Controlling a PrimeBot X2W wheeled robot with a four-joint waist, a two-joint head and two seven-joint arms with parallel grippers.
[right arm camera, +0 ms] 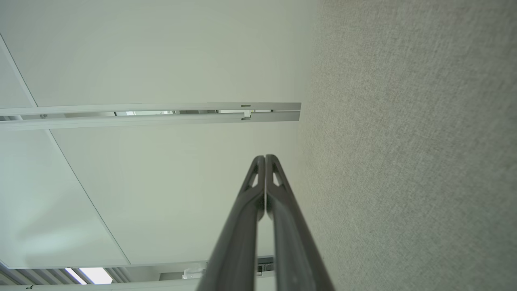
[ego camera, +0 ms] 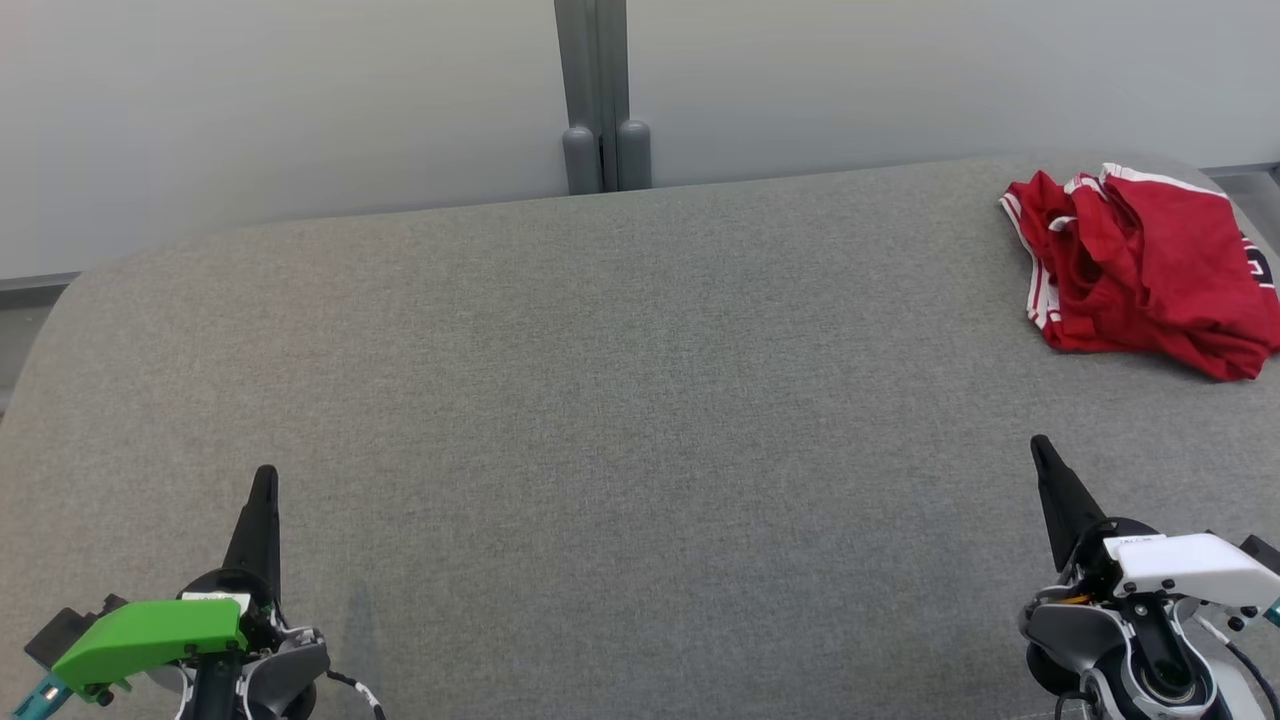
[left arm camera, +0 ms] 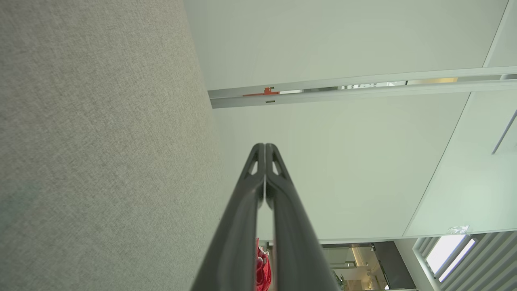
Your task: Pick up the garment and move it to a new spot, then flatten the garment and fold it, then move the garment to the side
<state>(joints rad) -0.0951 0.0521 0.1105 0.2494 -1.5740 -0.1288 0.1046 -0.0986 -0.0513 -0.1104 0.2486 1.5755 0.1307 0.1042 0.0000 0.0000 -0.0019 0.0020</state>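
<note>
- Right now my left gripper (ego camera: 264, 472) and right gripper (ego camera: 1040, 444) both have their fingers pressed together, holding nothing, hovering low over the near side of the grey padded surface (ego camera: 600, 400).
- The red garment (ego camera: 1140, 265), trimmed in white stripes, lies crumpled at the far right corner, well apart from both grippers and partly cut off by the head view's right edge.
- My worry: it sits close to the surface's rounded rim, so a sideways nudge on approach could push it over.
- If I come down with the fingers closed, I would only prod the cloth.
- Bunched layers mean a pinch may catch one fold only, or the whole heap, leaving it twisted for flattening.
- Nothing here serves as a container; the garment rests loose on the padding itself.
</note>
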